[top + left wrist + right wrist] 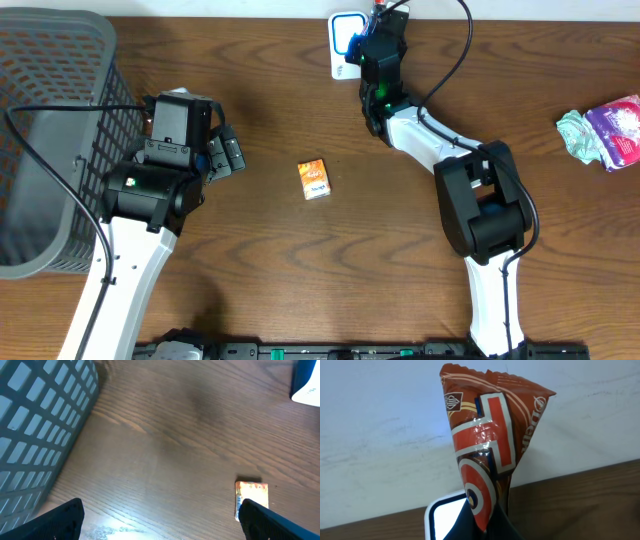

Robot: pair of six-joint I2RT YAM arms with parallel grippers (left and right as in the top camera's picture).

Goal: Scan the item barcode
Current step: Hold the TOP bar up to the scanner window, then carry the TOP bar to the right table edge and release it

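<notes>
Brown wood-grain table, pale wall behind. Packet (485, 435) sits clenched in the right gripper (380, 22) at the far edge, upright, beyond and to the right of the white scanner (345, 42); whether the two touch cannot be told. Packet is brown foil with red and white lettering, top seam crimped, body pinched narrow at the jaws. Small orange box (314, 179) lies flat mid-table. Left gripper (222, 152) hangs with jaws spread wide, grasping nothing, beside the grey mesh basket (60, 60). Green and pink wrappers (605, 130) lie far right.
</notes>
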